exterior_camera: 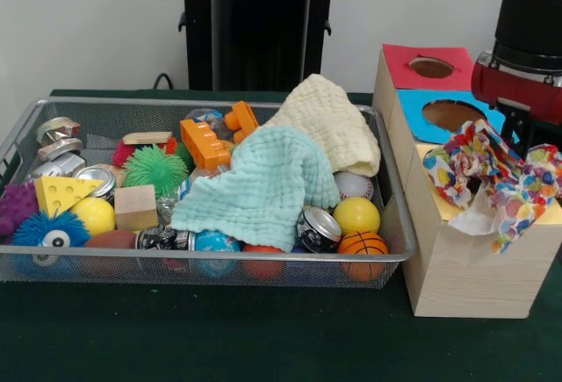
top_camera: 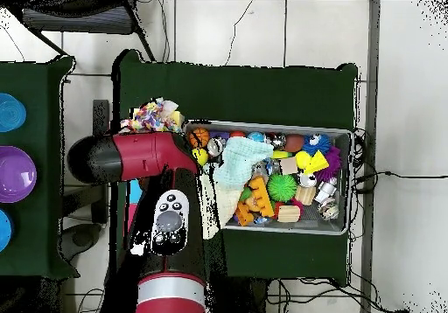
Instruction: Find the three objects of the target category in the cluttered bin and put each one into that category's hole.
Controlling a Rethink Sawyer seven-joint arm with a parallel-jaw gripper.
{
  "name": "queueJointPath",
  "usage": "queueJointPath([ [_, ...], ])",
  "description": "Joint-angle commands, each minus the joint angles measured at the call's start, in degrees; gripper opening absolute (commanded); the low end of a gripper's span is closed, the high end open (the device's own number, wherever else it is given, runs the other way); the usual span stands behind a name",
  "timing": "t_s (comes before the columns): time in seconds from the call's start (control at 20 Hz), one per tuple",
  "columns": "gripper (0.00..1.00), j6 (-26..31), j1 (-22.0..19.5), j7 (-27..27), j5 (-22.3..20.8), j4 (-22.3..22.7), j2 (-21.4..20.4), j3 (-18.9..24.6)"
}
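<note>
Multicoloured cloth [exterior_camera: 496,180] draped over the wooden box [exterior_camera: 465,268] at its yellow section — beside the wire bin [exterior_camera: 219,272]; gripper hidden, its state cannot be told.

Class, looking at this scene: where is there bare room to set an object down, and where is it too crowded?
Bare green table runs in front of the wire bin and the wooden box. The bin is packed throughout; a multicoloured cloth crowds the box's near top.

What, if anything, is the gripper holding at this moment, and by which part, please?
It cannot be told. The multicoloured cloth lies bunched on the wooden box under the arm, but the gripper itself is hidden, so no hold is visible.
</note>
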Motion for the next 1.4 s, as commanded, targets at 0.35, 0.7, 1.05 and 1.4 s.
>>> queueJointPath([
  [0.35, 0.0, -3.0, -4.2, 4.7, -0.4, -6.3, 9.5, -1.6],
  [0.7, 0.0, 6.9, -4.8, 2.4, -0.3, -6.4, 10.0, -1.3],
  [1.05, 0.0, 11.5, -3.7, 3.6, 0.6, -2.8, 7.6, -1.2],
  [1.4, 0.0, 10.8, -2.9, 5.2, 2.7, -2.2, 9.3, 1.2],
])
